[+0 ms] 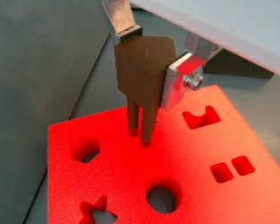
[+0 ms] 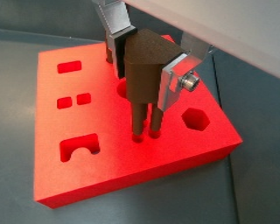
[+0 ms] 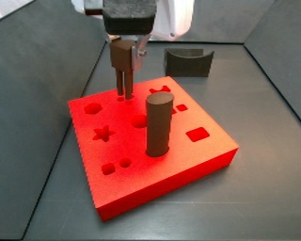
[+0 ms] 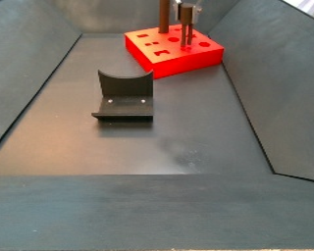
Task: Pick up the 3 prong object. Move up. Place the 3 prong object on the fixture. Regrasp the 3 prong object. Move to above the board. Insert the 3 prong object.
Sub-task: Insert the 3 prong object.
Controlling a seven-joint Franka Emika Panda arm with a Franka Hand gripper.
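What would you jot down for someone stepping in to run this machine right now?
Hand: shut on the 3 prong object, directly over the board.
3 prong object: held upright, prongs pointing down, their tips at the board's surface in both wrist views. Whether they have entered the holes yet cannot be told.
Board: red, at the far end of the floor in a side view, with the tall dark cylinder standing in it.
Fixture: empty, away from the board.
Done: pickup, the fixture stop and regrasp, the move to the board.
Left: push the piece fully in, then release.
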